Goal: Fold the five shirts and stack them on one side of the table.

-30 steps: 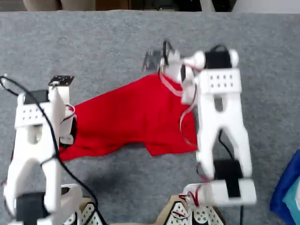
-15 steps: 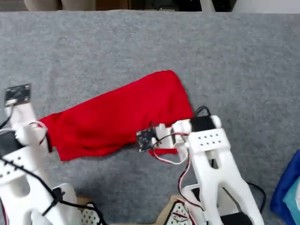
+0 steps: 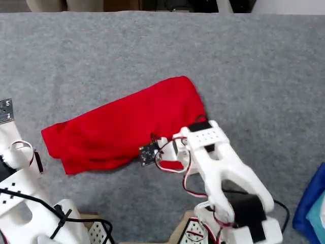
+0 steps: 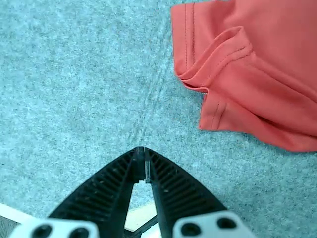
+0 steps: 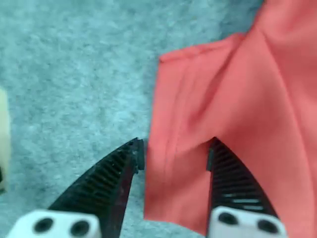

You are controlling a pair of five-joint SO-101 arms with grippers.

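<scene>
White L arm [image 3: 20, 193]: near-left corner of the desk, just off the low end of the shirt, not touching it afaict.
White R arm [image 3: 218, 168]: near edge, right of centre, leaning in over the shirt's near side.
Blue cloth [image 3: 311, 198]: near-right edge of the desk, well apart from the red one. A bit of teal fabric [image 3: 321, 213] sits right against it. Can't tell what either piece is.
L hand [image 4: 144, 166]: jaws closed tip to tip, nothing in them. It hangs over bare grey cover, w/ a hemmed corner of the shirt a little beyond.
R hand [image 5: 174, 151]: jaws spread wide, not clamped on anything. One finger [image 5: 124, 168] is over bare grey and the other over red fabric, so the shirt's edge runs btw them.
Red shirt [image 3: 127, 124]: folded into a long band, flat in the middle of the desk, lying on a diagonal from near-left to far-right. A small flap sticks out on the near side, right by the R hand. Stitched hems and a couple of soft folds show up close.
Desk [image 3: 254, 56]: grey felt-type cover all the way to the far edge.
</scene>
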